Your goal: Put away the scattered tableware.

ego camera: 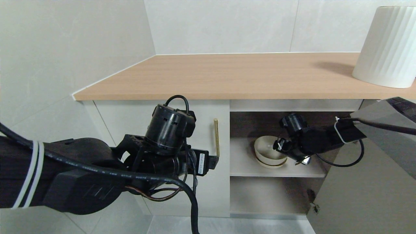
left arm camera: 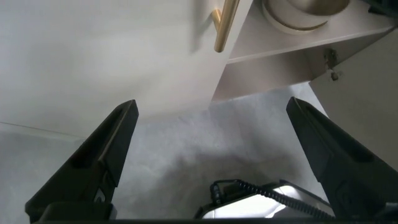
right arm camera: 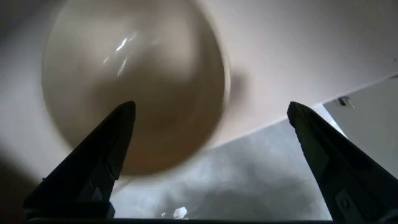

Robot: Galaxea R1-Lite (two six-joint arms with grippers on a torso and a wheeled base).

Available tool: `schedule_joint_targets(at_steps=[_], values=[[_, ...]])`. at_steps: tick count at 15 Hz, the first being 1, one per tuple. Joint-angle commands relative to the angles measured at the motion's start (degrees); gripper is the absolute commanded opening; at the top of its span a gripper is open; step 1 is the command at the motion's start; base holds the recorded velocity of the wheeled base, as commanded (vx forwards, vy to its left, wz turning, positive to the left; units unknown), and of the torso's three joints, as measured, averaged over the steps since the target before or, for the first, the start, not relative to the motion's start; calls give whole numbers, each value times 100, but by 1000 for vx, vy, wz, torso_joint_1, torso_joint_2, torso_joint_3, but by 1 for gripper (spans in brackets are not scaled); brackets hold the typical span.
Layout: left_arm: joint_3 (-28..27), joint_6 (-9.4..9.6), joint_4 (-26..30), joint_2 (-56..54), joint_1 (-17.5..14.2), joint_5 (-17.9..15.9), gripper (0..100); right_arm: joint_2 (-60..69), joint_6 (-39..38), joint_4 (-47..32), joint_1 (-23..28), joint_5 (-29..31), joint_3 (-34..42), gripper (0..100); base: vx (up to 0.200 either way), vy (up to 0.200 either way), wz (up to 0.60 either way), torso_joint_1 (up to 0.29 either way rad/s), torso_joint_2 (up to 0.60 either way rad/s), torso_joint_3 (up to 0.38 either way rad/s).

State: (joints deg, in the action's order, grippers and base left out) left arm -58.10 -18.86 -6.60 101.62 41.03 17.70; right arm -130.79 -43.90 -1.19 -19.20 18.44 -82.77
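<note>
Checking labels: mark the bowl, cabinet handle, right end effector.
bowl [ego camera: 265, 147], head view, inner wall
cabinet handle [ego camera: 216, 136], head view, middle of bar
right end effector [right arm camera: 211, 111], right wrist view, midway between fingertips

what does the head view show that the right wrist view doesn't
Head view, not right wrist: the countertop, white ribbed container, brass handle and left arm. Right wrist, not head: a white speck below the shelf. Both: the bowls, the shelf and the open right gripper.

Left gripper [left arm camera: 211, 107] and right gripper [right arm camera: 211, 109] both held forward — jaws spread wide.
</note>
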Motion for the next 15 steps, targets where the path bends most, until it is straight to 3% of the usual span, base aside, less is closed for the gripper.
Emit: schedule_joint_targets(at_steps=[1, 7, 11, 15], values=[[18, -4, 0, -143, -34, 14, 100, 660, 22, -12, -163, -87, 411, 100, 0, 0, 0, 0, 0, 0], [853, -4, 35, -1716, -236, 120, 100, 3174, 444, -188, -541, -245, 2169, 100, 0, 0, 0, 0, 0, 0], [1873, -4, 9, -2436, -245, -47, 100, 4053, 356, -232, -690, -280, 3610, 100, 0, 0, 0, 0, 0, 0], [1864, 5, 0, -2234, -245, -197, 100, 4027, 171, -179, -980, -298, 3751, 100, 0, 0, 0, 0, 0, 0]])
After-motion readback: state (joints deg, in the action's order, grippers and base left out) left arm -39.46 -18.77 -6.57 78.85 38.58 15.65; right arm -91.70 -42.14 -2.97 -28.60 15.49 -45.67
